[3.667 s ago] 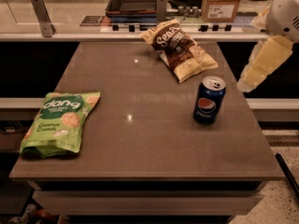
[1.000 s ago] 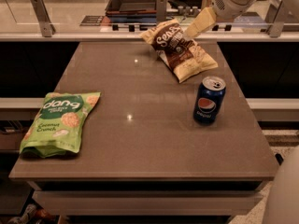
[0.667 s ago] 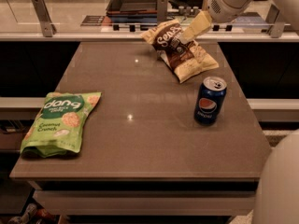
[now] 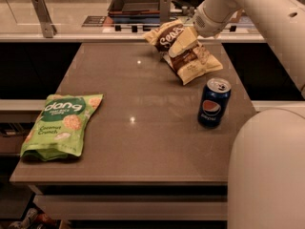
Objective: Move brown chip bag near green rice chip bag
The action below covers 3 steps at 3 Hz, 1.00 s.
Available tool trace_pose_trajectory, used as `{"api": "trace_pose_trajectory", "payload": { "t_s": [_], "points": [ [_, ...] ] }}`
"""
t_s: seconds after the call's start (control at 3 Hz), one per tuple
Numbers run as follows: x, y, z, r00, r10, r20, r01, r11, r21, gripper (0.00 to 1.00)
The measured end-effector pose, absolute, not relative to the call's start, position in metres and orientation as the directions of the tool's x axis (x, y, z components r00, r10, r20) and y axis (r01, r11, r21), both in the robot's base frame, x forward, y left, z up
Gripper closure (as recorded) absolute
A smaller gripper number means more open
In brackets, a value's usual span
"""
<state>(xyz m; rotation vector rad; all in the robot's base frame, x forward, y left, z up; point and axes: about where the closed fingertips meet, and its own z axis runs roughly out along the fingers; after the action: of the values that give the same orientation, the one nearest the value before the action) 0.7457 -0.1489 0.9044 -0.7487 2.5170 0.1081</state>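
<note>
The brown chip bag (image 4: 193, 64) lies crinkled at the far right of the table, dark brown in the centre with cream edges and white script lettering. My gripper (image 4: 183, 42) comes down from the upper right on its white arm and sits over the bag's middle, at or just above its surface. The green rice chip bag (image 4: 62, 123) lies flat near the table's front left corner, well apart from the brown bag.
A blue Pepsi can (image 4: 213, 102) stands upright on the grey table (image 4: 143, 109), just in front of the brown bag. Behind the table runs a counter with a dark tray (image 4: 138, 1) and a metal post (image 4: 43, 15). My white body (image 4: 267, 171) fills the lower right.
My arm has swung in from the right edge to over the brown chip bag, and the gripper has come down lower over the bag's middle. The bags and can have not moved.
</note>
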Motion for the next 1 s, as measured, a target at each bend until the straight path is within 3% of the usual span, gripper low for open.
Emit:
{"api": "trace_pose_trajectory", "payload": {
  "t_s": [0.33,1.0],
  "points": [
    [0.749,-0.133,0.884,-0.731,-0.486,-0.479,-0.545,0.838,-0.018,0.00],
    [0.770,-0.102,0.868,-0.693,-0.446,-0.567,-0.554,0.833,0.022,0.00]
  ]
}}
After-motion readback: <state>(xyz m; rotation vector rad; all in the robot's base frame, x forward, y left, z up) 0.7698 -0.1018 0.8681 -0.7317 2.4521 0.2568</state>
